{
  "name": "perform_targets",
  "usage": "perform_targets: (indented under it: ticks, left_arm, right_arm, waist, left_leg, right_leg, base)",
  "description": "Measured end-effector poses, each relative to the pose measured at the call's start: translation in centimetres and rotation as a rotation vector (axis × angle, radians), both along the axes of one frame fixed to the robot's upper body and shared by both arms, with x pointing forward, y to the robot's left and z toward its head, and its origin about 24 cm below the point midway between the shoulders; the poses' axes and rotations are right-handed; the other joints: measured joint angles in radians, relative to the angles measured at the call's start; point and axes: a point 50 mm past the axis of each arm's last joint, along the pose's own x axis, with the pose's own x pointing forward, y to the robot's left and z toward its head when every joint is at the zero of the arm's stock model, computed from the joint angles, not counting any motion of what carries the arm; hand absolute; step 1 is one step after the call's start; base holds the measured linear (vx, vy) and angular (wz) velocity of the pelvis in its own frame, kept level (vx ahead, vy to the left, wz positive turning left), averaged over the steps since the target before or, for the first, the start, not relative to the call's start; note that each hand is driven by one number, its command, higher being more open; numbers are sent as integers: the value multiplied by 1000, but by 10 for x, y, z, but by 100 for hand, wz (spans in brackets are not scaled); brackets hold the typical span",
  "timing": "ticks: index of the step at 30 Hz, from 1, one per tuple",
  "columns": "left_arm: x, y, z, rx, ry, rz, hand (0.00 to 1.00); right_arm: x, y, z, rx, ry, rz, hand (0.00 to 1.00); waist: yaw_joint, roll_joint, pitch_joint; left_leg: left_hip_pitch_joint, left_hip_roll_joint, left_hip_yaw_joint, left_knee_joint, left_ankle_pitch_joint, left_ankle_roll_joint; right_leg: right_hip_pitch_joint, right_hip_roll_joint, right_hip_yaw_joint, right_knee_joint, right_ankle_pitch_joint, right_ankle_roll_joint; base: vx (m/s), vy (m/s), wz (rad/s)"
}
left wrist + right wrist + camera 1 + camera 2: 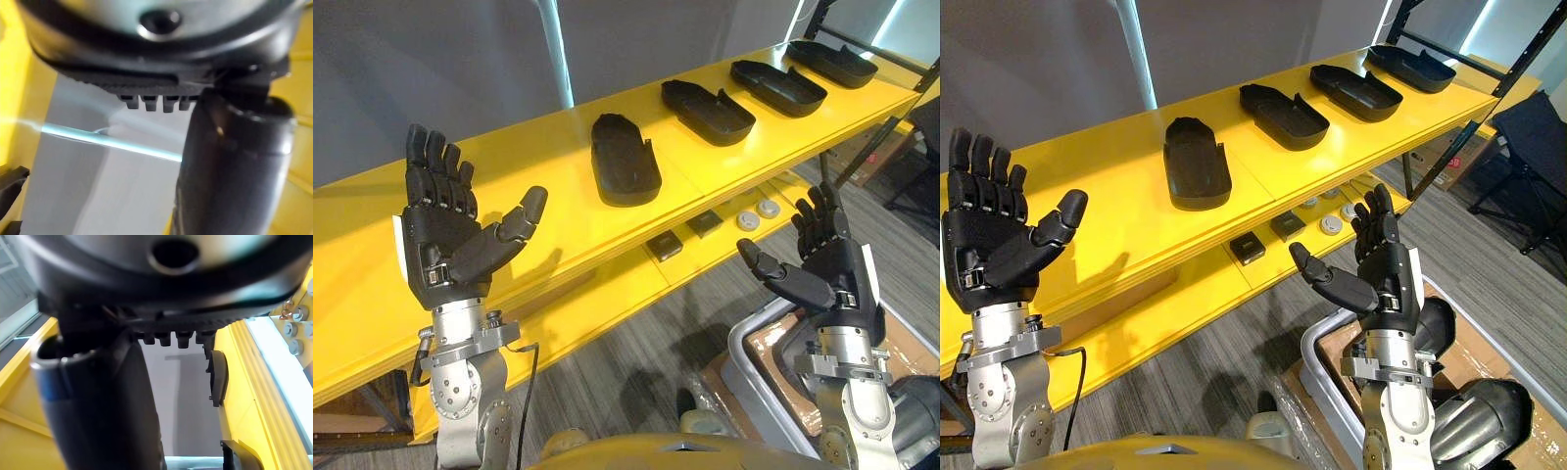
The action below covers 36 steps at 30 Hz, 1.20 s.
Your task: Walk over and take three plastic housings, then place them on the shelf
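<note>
Hovering in front of the yellow shelf (530,147), the left hand (445,233) and right hand (829,262) were both up, palms open, fingers spread and straight. Four black plastic housings (625,162) sat in a row on its top board, well apart from both hands.

Bright, diffuse light, no hard glare. Yellow shelf (538,147) top evenly lit, slight sheen. Light strip (559,54) on grey wall (440,69) blown out white. Soft shadows beside black housings (625,162) and by left hand (445,235) on shelf. Lower tier and floor (607,382) beneath darker.
</note>
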Motion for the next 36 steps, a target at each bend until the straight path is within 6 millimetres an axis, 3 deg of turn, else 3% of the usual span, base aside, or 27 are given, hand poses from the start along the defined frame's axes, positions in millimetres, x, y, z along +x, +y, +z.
perform_targets:
  ticks: [6, 11, 18, 25, 30, 36]
  left_arm:
    - [9, -12, 3, -17, -21, -106, 100]
    - [12, -19, 6, -19, -46, -164, 100]
    - [19, -24, 10, 2, -64, -218, 100]
    - [28, -31, 3, 3, -23, -273, 100]
    - [30, -31, 1, 33, -9, -296, 100]
    - [36, -32, 2, 33, -14, -303, 100]
  right_arm:
    - [30, 4, 8, -95, -50, -34, 100]
    - [45, 5, 22, -138, -109, -49, 100]
    - [63, 4, 17, -186, -70, -65, 100]
    - [88, 2, 20, -301, -15, 10, 100]
    - [106, 1, 16, -315, 37, 42, 100]
    - [126, 3, 35, -381, 1, 75, 100]
  waist:
    - [31, 4, 32]
    - [48, 7, 44]
    - [52, 5, 53]
    - [63, 27, 89]
    - [70, 28, 95]
    - [78, 35, 135]
  left_leg:
    - [-76, 8, -29, 70, -9, -2]
    - [-105, 20, -43, 121, -30, -2]
    - [-136, 25, -64, 160, -45, 0]
    - [-137, 26, -73, 164, -42, 1]
    - [-157, 25, -97, 162, -29, -1]
    - [-172, 20, -120, 158, -12, -1]
  right_leg:
    - [-38, 1, -13, 18, 1, 0]
    - [-39, 6, -23, 26, 2, 1]
    - [-40, 8, -40, 33, 0, -2]
    - [-40, 8, -45, 48, -2, -4]
    - [-46, 9, -70, 50, -2, -5]
    - [-56, 7, -94, 68, -7, -12]
  base:
    - [-56, 5, 11]
    - [-16, 25, 7]
    - [-19, 35, 8]
    - [-40, 24, 2]
    - [-17, 3, 14]
    - [-35, 7, 13]
